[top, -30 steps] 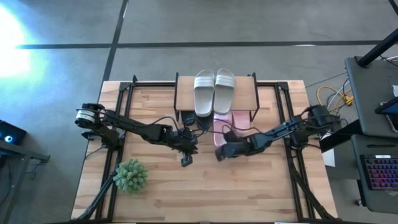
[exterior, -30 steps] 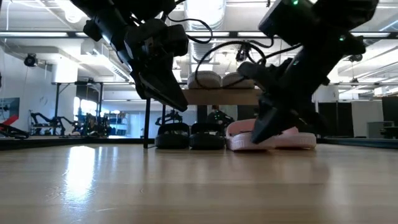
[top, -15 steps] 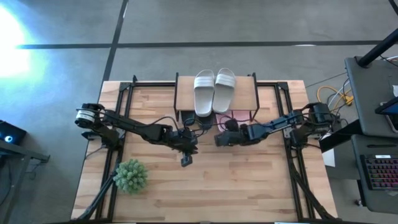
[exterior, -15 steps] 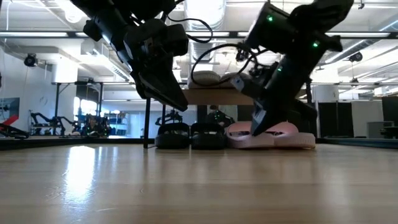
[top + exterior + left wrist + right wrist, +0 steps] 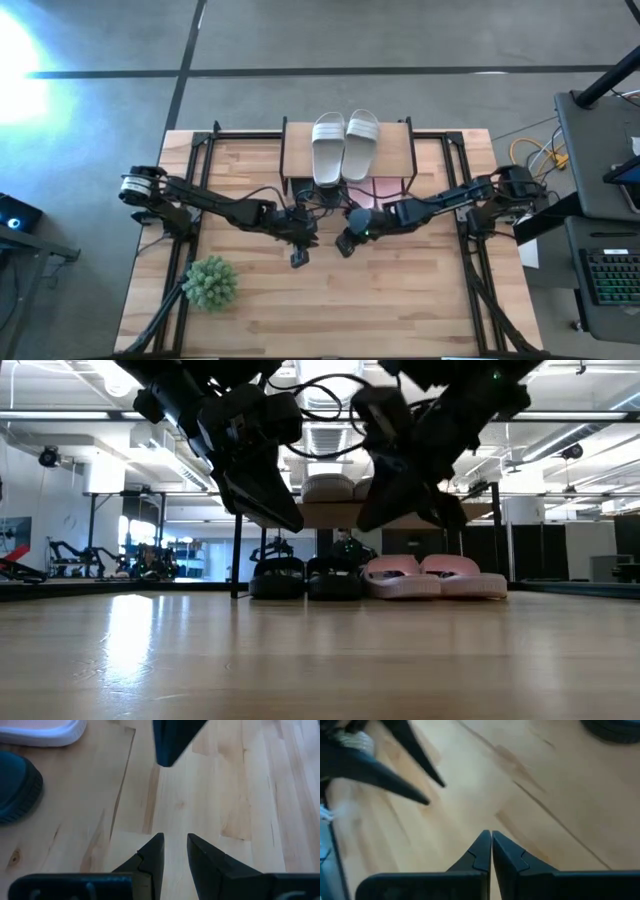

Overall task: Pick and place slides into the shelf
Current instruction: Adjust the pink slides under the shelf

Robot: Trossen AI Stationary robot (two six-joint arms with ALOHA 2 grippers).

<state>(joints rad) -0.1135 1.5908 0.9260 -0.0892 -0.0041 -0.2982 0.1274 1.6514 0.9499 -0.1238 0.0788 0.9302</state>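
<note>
The shelf (image 5: pixel 395 150) stands at the table's far middle. Two white slides (image 5: pixel 344 146) lie side by side on its board. Beneath it, two black slides (image 5: pixel 305 577) and two pink slides (image 5: pixel 435 577) rest on the tabletop. My right gripper (image 5: pixel 343 245) hangs shut above the table, just on the near side of the shelf, and touches nothing. My left gripper (image 5: pixel 299 258) hovers beside it, its fingers (image 5: pixel 175 845) a little apart with nothing between them. In the left wrist view, a pink slide's edge (image 5: pixel 45 732) and a black slide (image 5: pixel 15 787) show.
A green spiky plant ball (image 5: pixel 210 282) sits near the table's left near corner. Black frame rails (image 5: pixel 195 150) run along the table's left and right sides. Bare wood (image 5: pixel 400 300) stretches across the near half.
My right gripper, shut throughout, has pushed the nearer pink slide toward the far edge until it lies under the shelf beside its mate. The gripper has then risen and come back toward the near-left, rolling its wrist.
</note>
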